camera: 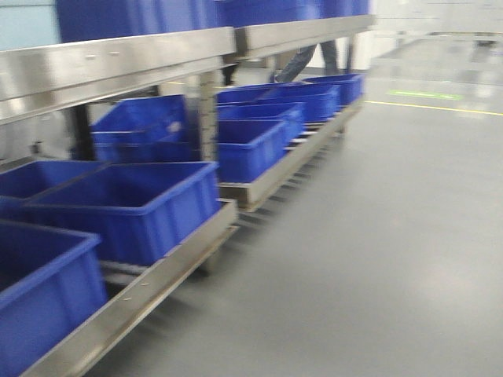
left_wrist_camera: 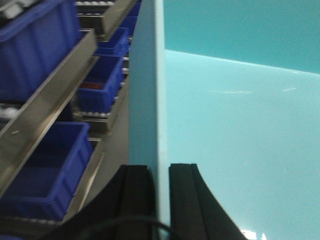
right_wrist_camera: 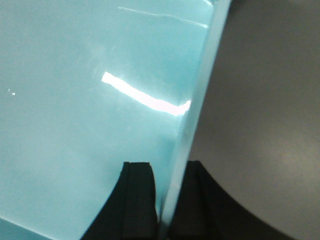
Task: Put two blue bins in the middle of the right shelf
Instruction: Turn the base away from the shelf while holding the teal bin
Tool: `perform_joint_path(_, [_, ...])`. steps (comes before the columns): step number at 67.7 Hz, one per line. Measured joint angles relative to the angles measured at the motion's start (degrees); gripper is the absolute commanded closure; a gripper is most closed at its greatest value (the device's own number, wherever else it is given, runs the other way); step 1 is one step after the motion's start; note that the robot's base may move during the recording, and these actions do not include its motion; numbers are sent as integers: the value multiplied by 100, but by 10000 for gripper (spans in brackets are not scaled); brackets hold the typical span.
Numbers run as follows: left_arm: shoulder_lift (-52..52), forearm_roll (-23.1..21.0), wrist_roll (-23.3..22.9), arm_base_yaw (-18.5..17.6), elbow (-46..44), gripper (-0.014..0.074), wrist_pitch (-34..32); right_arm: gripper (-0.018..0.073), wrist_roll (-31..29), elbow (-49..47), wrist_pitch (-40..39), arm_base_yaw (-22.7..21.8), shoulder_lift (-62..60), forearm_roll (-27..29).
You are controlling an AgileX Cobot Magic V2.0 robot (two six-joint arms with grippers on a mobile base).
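A brushed-steel shelving rack point(camera: 118, 67) fills the left of the front view. Dark royal-blue plastic crates point(camera: 130, 204) sit in a row on its lower level, and more of them stand on the level above. To the right of the rack lies a smooth grey floor point(camera: 377, 236). A thin yellow floor line point(camera: 440, 107) crosses it far beyond the rack's end. The view is blurred.

In the left wrist view the rack point(left_wrist_camera: 45, 85) and its crates point(left_wrist_camera: 42, 165) run along the left. Just right of the rack, the left gripper point(left_wrist_camera: 159, 172) has its black jaws closed on the upright side wall of a pale sky-blue, smooth-walled plastic bin point(left_wrist_camera: 240, 130), one finger on each face. The bin's bare inside spreads away from the rack.

The right wrist view shows the bin's point(right_wrist_camera: 75, 100) glossy inside on the left. The right gripper point(right_wrist_camera: 170, 170) clamps the far wall the same way, with the grey floor point(right_wrist_camera: 260, 125) beyond. Whether a second bin nests in it cannot be told.
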Motion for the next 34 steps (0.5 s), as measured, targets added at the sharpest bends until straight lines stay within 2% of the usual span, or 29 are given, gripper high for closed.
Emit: perform_joint_path(34, [0, 0, 0, 0, 0, 707, -4, 712, 0, 0, 0, 0, 0, 0])
